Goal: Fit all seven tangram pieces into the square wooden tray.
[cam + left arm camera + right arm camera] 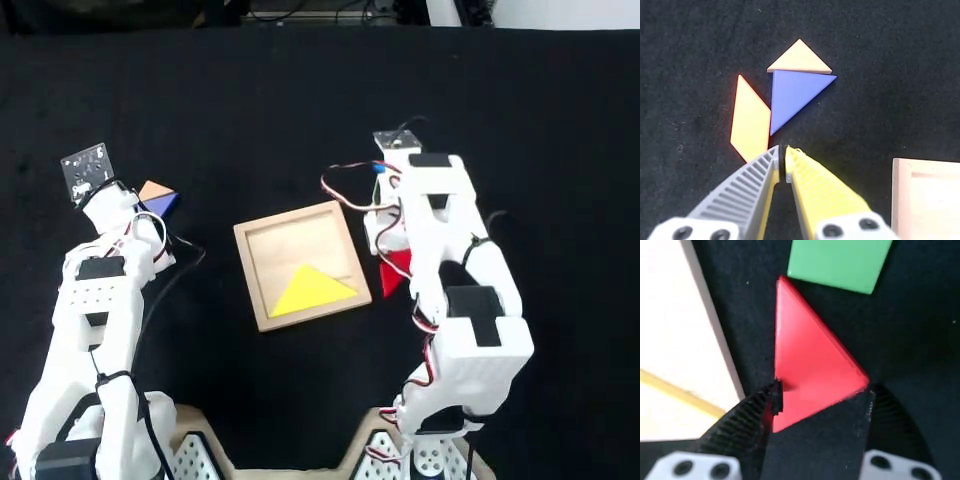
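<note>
The square wooden tray (250,262) lies at the table's middle with a yellow triangle (308,288) inside it. My right gripper (820,397) is just right of the tray, shut on a red triangle (810,365) that sits between its fingers. A green square (840,262) lies just beyond the red piece. My left gripper (782,156) is shut and holds nothing. It hangs above the black cloth, left of the tray, with its tips close to an orange parallelogram (751,120), a blue triangle (792,97) and a pale orange triangle (800,57).
The table is covered with black cloth. The tray's corner (927,195) is near my left gripper. The tray's rim (715,330) runs close beside the red triangle. Both arm bases stand at the front edge, and a red-and-white cable (345,185) loops near the right arm.
</note>
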